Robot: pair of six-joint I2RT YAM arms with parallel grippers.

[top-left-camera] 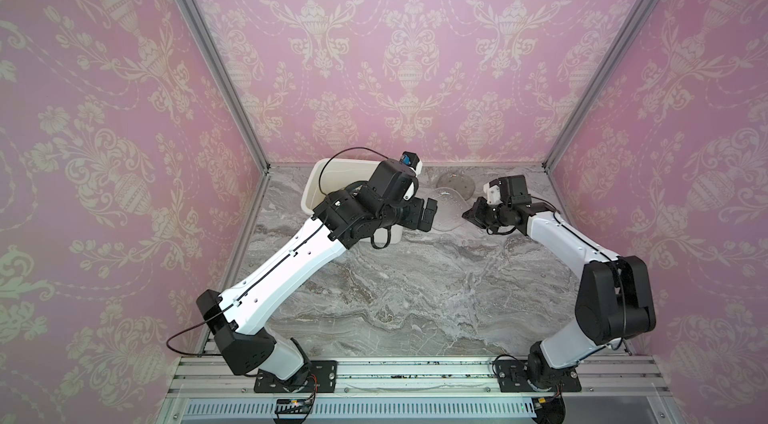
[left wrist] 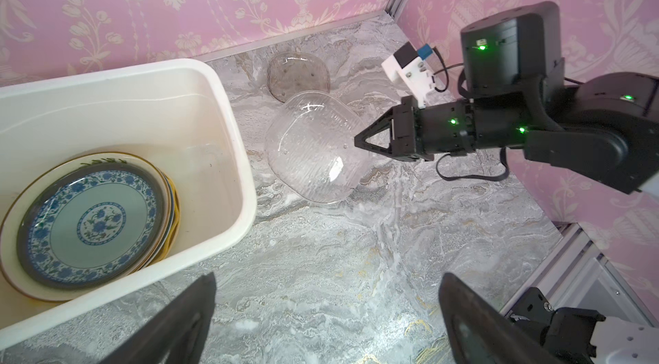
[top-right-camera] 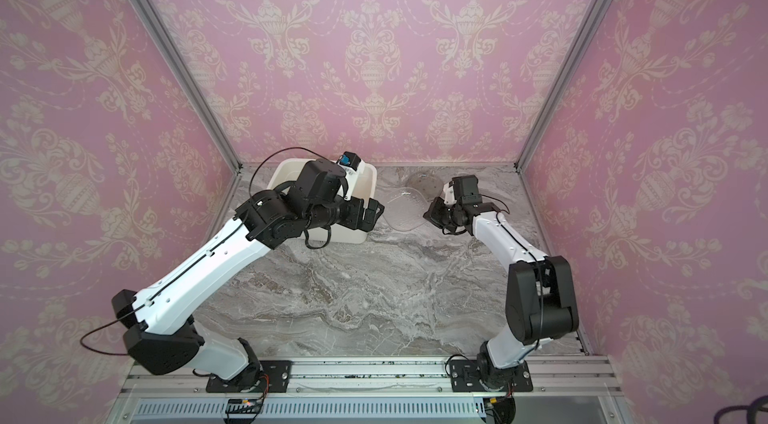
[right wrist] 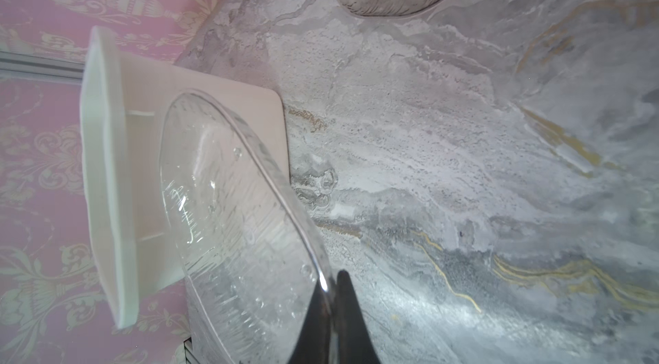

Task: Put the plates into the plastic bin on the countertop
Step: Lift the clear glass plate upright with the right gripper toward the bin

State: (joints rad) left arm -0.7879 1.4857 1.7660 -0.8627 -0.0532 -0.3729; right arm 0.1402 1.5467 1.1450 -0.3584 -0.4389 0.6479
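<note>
My right gripper (right wrist: 333,276) is shut on the rim of a clear glass plate (right wrist: 228,208). In the left wrist view that clear plate (left wrist: 313,148) tilts up on the gripper's side, its far edge low by the countertop (top-left-camera: 415,284). A smoky glass plate (left wrist: 297,75) lies flat behind it. The white plastic bin (left wrist: 235,137) holds a stack of plates with a blue-patterned plate (left wrist: 96,223) on top. My left gripper (left wrist: 328,274) hangs open and empty over bare countertop beside the bin's near corner. In both top views my left arm hides most of the bin (top-left-camera: 328,176).
Pink patterned walls with aluminium rails close in the back and both sides. The smoky plate (top-left-camera: 455,184) sits close to the back wall. My two grippers (top-left-camera: 430,214) (top-left-camera: 467,214) face each other across the clear plate (top-left-camera: 446,210).
</note>
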